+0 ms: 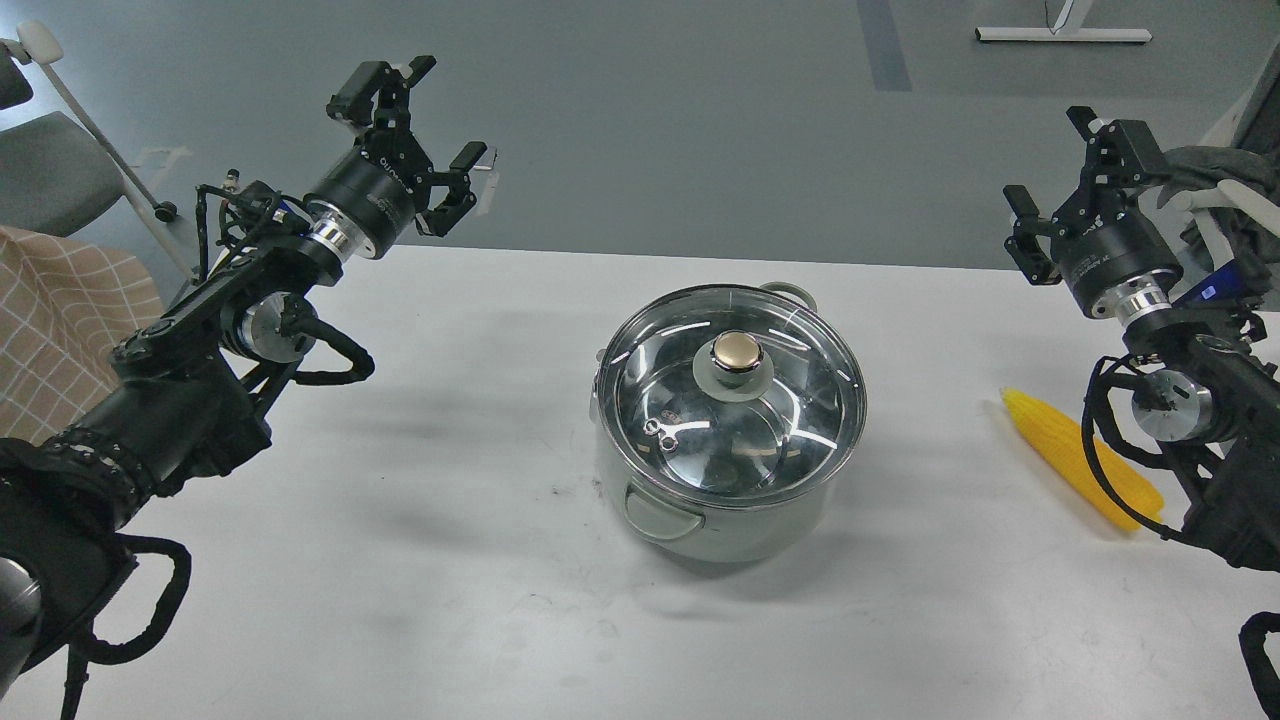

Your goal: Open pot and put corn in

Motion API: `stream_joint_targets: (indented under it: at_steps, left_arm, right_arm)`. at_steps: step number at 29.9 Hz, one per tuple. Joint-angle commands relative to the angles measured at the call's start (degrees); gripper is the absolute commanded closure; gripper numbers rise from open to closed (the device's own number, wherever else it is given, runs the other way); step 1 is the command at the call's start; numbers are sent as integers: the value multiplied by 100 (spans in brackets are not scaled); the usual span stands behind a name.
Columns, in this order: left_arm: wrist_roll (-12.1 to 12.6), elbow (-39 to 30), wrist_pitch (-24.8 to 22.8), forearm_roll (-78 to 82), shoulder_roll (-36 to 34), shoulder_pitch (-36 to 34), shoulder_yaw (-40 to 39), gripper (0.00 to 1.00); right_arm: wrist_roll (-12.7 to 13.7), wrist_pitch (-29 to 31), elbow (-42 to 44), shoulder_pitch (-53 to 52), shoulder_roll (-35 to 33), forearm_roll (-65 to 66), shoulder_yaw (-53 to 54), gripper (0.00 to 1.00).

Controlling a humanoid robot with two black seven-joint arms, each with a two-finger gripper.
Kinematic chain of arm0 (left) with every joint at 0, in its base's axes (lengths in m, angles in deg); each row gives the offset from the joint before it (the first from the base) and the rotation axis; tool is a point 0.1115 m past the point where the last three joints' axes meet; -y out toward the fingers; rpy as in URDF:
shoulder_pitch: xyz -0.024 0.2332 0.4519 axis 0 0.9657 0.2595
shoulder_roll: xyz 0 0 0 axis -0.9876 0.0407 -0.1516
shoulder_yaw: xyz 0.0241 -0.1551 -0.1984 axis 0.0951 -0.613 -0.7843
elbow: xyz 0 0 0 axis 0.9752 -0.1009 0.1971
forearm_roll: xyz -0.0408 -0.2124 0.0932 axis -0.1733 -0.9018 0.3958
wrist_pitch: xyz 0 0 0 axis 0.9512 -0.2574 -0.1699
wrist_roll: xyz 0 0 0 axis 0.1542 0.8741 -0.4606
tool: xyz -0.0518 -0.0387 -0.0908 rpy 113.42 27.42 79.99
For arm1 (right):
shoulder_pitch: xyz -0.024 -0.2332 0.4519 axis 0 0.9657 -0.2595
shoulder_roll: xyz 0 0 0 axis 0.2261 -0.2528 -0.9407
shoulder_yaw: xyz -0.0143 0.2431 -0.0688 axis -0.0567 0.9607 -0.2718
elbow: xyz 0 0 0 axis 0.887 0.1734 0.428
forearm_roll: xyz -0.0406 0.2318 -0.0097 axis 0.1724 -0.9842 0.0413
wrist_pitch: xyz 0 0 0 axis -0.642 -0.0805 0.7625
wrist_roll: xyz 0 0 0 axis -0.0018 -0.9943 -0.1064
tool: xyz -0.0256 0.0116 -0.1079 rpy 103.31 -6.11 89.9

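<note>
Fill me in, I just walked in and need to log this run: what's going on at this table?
Nothing is being handled yet. A steel pot sits mid-table with its glass lid still on, gold knob up. A yellow corn cob lies on the table to the pot's right, beneath the right arm. The left gripper and right gripper are both raised, open and empty, well clear of the pot.

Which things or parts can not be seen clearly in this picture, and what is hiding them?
- Head view: the corn is partly covered at its lower end by the right arm and its cable.
- The pot: its inside shows only through the reflective glass lid; whether it holds anything is unclear.
- The pot's far handle is mostly hidden behind the lid's rim.
</note>
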Motion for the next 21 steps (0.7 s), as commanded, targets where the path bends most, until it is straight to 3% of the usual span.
stream_joint_targets:
  at_steps: [1, 21]
  left_arm:
    - [-244, -8, 264, 4, 173, -8, 27, 2]
    - [-420, -201, 493, -31, 209, 19, 53, 2]
  right_arm:
    - [0, -224, 13, -33, 143, -17, 8, 0]
    - [0, -154, -58, -68, 293, -8, -1, 0]
